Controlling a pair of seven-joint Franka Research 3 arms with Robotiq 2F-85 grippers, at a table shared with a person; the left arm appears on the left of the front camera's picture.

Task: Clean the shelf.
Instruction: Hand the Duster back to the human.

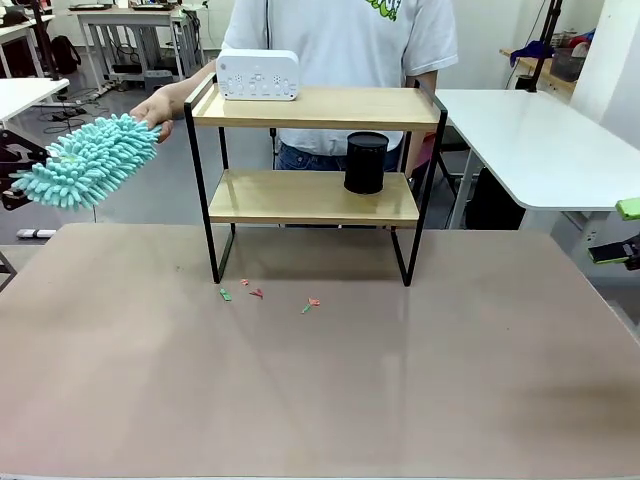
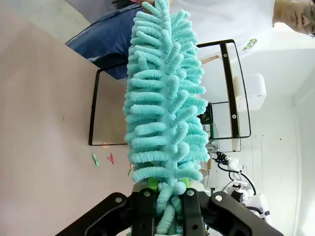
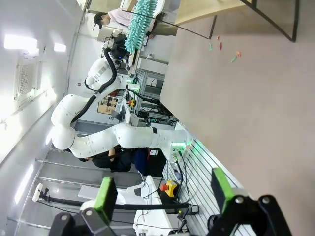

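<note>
So the small two-tier shelf (image 1: pixel 310 108), light wooden boards in a thin black frame, stands mid-table. To its upper left the fluffy teal chenille duster (image 1: pixel 88 160) hangs in the air, so I'd say let go of its stem and leave it to the person. The left gripper (image 2: pixel 167 206) has its fingers either side of the stem, clamped or just flanking I can't tell, and the person's hand (image 1: pixel 155 105) is curled at the tip beside the shelf's top corner.
</note>
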